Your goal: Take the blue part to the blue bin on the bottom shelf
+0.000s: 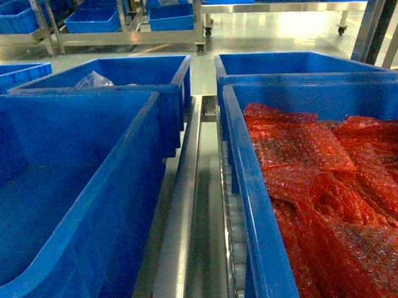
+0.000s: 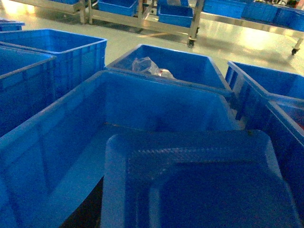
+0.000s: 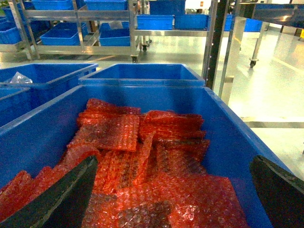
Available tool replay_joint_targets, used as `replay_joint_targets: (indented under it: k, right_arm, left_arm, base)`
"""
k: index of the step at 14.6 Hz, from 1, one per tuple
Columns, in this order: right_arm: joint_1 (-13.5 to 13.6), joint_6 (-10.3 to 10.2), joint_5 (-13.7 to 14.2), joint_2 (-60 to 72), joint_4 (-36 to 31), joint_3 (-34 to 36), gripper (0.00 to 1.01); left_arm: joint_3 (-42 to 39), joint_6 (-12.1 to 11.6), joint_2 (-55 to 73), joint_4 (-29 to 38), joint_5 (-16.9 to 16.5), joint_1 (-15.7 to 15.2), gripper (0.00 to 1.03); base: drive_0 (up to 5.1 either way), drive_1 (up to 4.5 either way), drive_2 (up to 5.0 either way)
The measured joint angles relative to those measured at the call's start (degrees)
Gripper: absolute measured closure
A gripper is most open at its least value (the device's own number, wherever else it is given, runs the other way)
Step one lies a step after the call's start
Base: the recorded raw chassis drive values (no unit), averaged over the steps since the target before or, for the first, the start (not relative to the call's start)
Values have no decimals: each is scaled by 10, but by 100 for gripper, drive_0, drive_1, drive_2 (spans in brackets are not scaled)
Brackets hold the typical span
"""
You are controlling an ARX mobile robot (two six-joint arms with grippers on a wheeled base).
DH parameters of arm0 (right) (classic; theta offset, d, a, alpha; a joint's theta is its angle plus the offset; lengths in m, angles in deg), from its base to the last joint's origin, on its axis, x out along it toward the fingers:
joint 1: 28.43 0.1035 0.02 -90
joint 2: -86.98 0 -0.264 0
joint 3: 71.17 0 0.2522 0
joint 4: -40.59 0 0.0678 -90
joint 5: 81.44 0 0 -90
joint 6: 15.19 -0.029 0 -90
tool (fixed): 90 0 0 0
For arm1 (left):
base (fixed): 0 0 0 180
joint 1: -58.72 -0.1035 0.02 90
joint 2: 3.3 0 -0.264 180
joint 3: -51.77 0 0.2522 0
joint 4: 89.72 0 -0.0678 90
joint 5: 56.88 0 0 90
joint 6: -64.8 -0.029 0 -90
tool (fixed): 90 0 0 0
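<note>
The head view looks down on four blue bins set in two rows: a large blue bin (image 1: 70, 193) at near left, its floor bare as far as it shows; a second bin behind it (image 1: 128, 73) with a clear plastic bag (image 1: 93, 79) against its far left wall; a bin at near right (image 1: 253, 206) heaped with red bubble wrap (image 1: 325, 190); and another bin behind that one (image 1: 300, 62). Between the two columns runs a long metal rail (image 1: 181, 208) with a white roller track (image 1: 233, 233) just beside the right bin, parts of the bottom shelf. Neither gripper shows in this view. The left wrist view hangs over the near left bin (image 2: 57, 137); a blue part (image 2: 199, 185), a moulded tray-like piece with raised stepped edges, fills the lower right of the picture close under the camera, above the bin's interior. Only one of the left gripper's fingers is visible there, at the part's lower left edge, so whether they are clenched on the part cannot be told. The bag (image 2: 149, 66) lies in the bin beyond. The right wrist view looks into the wrap-filled bin (image 3: 237, 142); the right gripper (image 3: 171, 190) has its two dark fingers (image 3: 66, 194) spread wide apart at either side of the picture, released and grasping nothing, above the red wrap (image 3: 142, 161).
</note>
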Motion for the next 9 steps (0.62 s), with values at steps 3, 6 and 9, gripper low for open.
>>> replay_joint_targets:
  k: [3, 6, 9]
  right_arm:
    - [0, 0, 0, 0, 0, 0, 3]
    - [0, 0, 0, 0, 0, 0, 3]
    - [0, 0, 0, 0, 0, 0, 3]
  left_arm:
    - [0, 0, 0, 0, 0, 0, 60]
    - [0, 0, 0, 0, 0, 0, 60]
    - [0, -43, 19, 4, 109, 21, 60]
  base:
    - [0, 0, 0]
    - [0, 0, 0]
    - [0, 0, 0]
